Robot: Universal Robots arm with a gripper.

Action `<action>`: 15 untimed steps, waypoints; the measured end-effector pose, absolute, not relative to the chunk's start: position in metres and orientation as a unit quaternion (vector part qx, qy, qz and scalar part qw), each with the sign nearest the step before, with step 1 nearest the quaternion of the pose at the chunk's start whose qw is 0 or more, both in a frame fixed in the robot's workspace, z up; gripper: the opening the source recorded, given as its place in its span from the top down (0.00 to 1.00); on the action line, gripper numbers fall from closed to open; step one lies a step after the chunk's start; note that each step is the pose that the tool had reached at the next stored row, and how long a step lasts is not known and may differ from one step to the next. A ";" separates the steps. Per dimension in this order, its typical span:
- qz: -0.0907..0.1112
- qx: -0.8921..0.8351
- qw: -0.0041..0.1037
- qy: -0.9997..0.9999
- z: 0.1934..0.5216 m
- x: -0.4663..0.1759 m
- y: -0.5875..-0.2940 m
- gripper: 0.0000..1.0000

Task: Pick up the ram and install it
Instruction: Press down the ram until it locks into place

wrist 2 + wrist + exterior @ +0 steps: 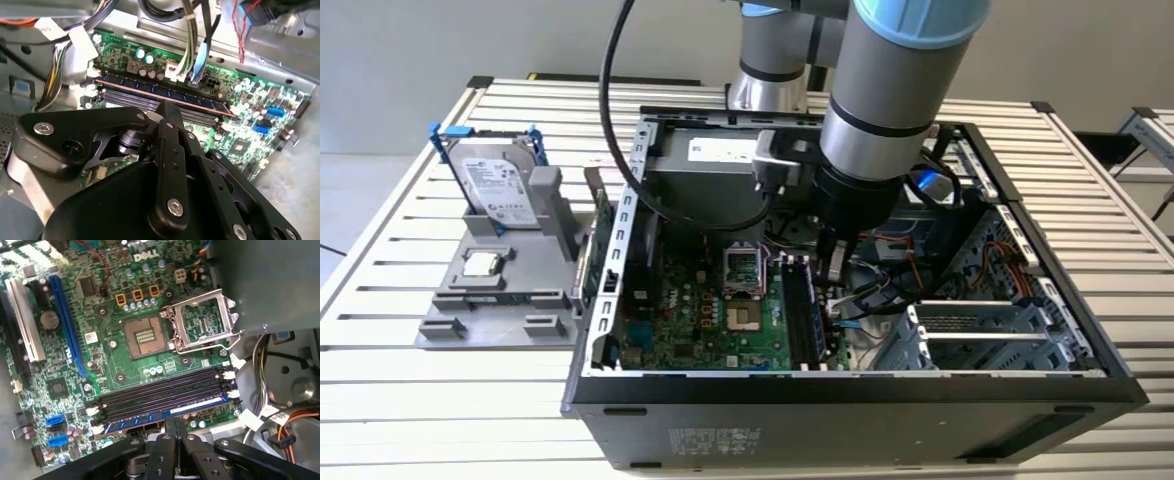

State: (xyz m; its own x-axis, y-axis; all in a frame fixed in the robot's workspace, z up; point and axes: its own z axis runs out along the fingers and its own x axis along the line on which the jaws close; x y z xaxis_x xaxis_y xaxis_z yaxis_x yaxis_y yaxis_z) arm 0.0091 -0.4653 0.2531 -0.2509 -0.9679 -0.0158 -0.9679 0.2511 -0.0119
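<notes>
Gripper (170,432) inside the case, fingers pressed together, tips right above the ram (165,412), which stands on edge in the slot nearest the tips. Cannot tell if the tips touch its top edge. Judgement: ram is light, stiff, thin and fragile; best taken by the long top edge at mid-length, load straight down, none on chips or gold contacts. Beyond it, three bare slots (160,390); further off, open socket (144,337).
</notes>
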 end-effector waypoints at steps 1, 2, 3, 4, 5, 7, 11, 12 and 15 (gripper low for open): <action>0.000 -0.618 0.010 0.786 0.253 0.009 -0.465 1.00; 0.000 -0.625 0.010 0.781 0.253 0.009 -0.465 1.00; 0.000 -0.631 0.010 0.775 0.253 0.009 -0.465 1.00; 0.001 -0.638 0.010 0.770 0.253 0.009 -0.465 1.00; 0.001 -0.644 0.010 0.765 0.253 0.009 -0.465 1.00; 0.001 -0.656 0.010 0.754 0.253 0.009 -0.465 1.00; 0.001 -0.678 0.010 0.735 0.253 0.009 -0.465 1.00; 0.001 -0.683 0.010 0.730 0.253 0.009 -0.465 1.00; 0.002 -0.697 0.010 0.717 0.253 0.010 -0.465 1.00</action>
State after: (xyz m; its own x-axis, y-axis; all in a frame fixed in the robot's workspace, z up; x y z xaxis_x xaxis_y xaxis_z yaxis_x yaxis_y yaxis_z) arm 0.0095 -0.4653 0.2530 -0.0271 -0.9995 -0.0170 -0.9996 0.0273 -0.0117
